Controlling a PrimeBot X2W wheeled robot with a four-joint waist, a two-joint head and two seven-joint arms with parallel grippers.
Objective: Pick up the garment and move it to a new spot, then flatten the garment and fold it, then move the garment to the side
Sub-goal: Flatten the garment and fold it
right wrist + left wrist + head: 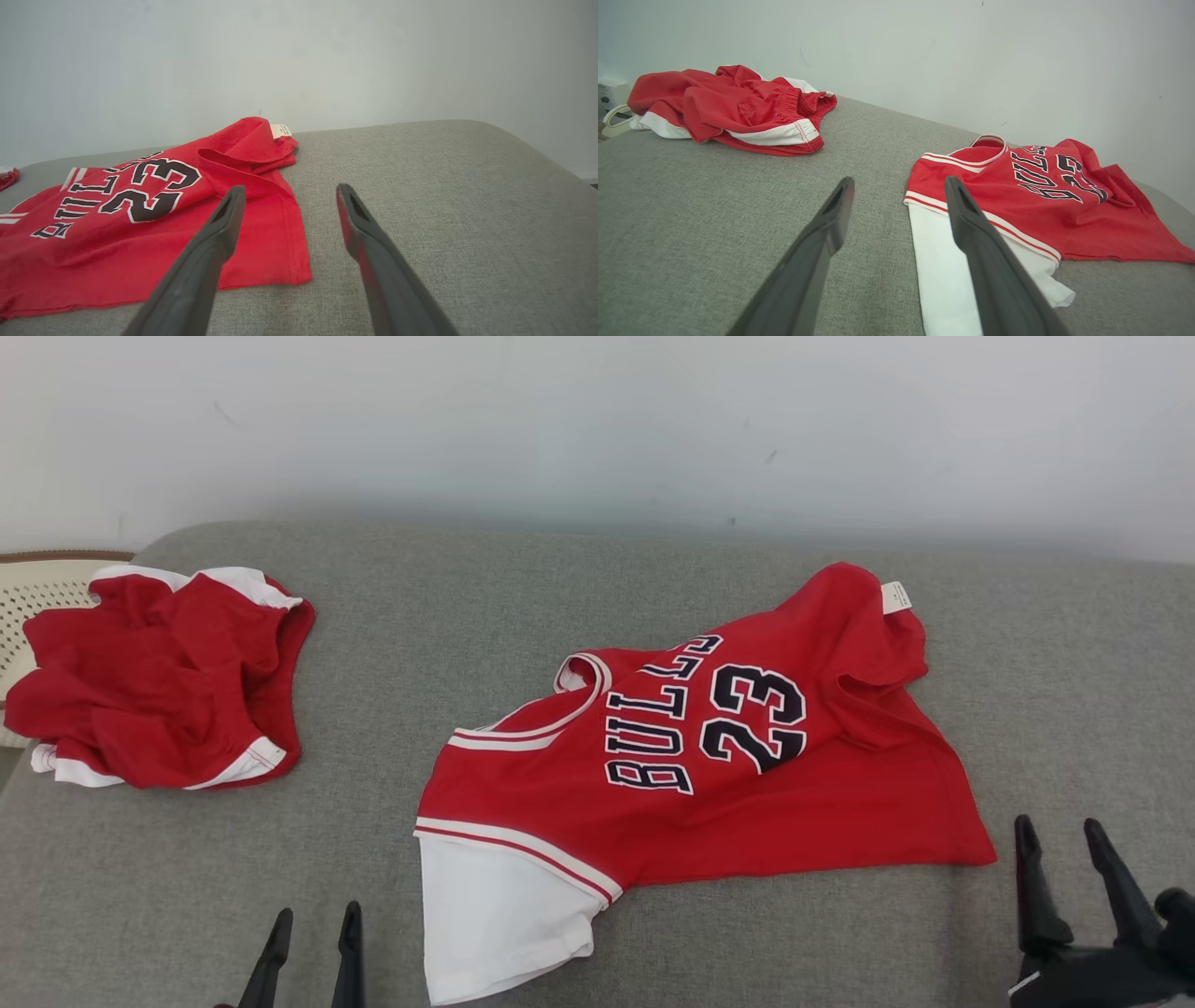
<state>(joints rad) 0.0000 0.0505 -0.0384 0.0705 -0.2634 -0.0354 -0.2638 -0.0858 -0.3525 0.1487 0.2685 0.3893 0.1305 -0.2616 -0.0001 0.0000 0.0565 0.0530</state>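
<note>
The garment (709,775) is a red jersey printed "BULLS 23" with a white sleeve, lying crumpled and partly spread in the middle of the grey cushioned surface (485,616). It also appears in the left wrist view as the garment (1041,196) and in the right wrist view as the garment (140,219). My left gripper (313,919) is open near the front edge, just left of the white sleeve, holding nothing. My right gripper (1060,831) is open by the jersey's lower right corner, empty too. In the wrist views, the left gripper (896,184) and right gripper (287,191) hover above the surface.
A second red and white garment (159,681) lies bunched at the far left, seen too as the bunched garment (733,107). A cream perforated basket (37,588) sits behind it. A pale wall (597,420) backs the surface, whose right end curves down.
</note>
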